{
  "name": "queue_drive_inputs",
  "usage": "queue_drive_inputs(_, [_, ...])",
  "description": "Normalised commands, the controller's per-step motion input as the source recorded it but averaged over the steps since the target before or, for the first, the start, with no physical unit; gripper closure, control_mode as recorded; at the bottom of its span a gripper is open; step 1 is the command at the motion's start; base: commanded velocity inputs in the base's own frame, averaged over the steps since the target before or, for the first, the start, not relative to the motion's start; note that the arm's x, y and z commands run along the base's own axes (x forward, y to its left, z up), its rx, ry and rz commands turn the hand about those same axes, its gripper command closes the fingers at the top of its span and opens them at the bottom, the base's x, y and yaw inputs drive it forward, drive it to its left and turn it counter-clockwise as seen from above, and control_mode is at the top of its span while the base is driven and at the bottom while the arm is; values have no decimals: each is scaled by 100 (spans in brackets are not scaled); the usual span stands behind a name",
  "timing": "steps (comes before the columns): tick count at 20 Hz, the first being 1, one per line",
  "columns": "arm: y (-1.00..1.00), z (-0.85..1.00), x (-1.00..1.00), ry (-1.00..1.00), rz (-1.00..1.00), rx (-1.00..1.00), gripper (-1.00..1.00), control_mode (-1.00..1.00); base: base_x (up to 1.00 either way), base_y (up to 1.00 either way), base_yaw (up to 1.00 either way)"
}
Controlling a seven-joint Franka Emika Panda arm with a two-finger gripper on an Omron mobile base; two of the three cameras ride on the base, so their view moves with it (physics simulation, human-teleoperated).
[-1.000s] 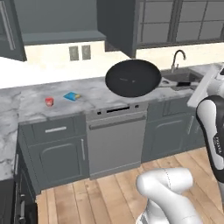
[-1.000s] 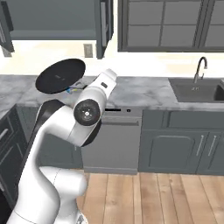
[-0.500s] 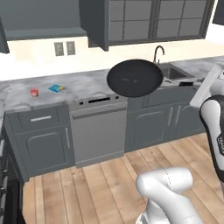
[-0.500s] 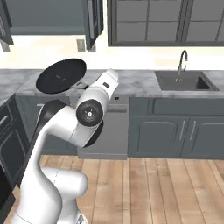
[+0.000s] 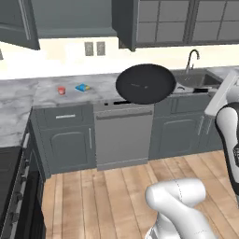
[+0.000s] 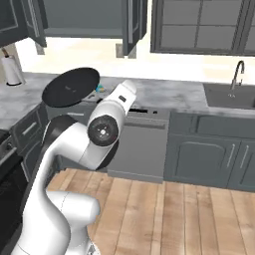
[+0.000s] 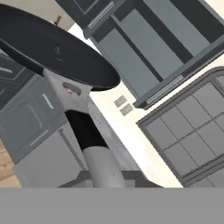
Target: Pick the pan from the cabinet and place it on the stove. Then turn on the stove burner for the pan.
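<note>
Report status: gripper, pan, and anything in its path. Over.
Gripper shut on the pan's handle. Pan held in the air in front of the dishwasher, cabinet open. Stove at lower left, nothing in between.

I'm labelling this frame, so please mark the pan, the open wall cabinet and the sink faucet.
pan (image 5: 145,84), left base view, middle of its round black underside.
cabinet (image 6: 133,26), right base view, its open door.
faucet (image 5: 192,58), left base view, its curved neck.

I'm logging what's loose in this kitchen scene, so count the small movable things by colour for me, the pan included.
Black: 1, the pan, carried in the air in front of the counter.
Red: 1, a small red item on the counter.
Blue: 1, a small blue item next to it.
White: 1, a paper towel roll on the counter.
Total: 4
</note>
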Motion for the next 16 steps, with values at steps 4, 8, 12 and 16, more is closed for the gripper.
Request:
queue_drive_inputs(4, [0,0,0,0,0,0,100,100,-94,-11,42])
queue_drive_inputs(8, [0,0,0,0,0,0,100,100,-71,0,41])
queue_drive_inputs(12, [0,0,0,0,0,0,100,100,-31,-16,40])
queue_drive_inputs(16, [0,0,0,0,0,0,100,100,1,-47,40])
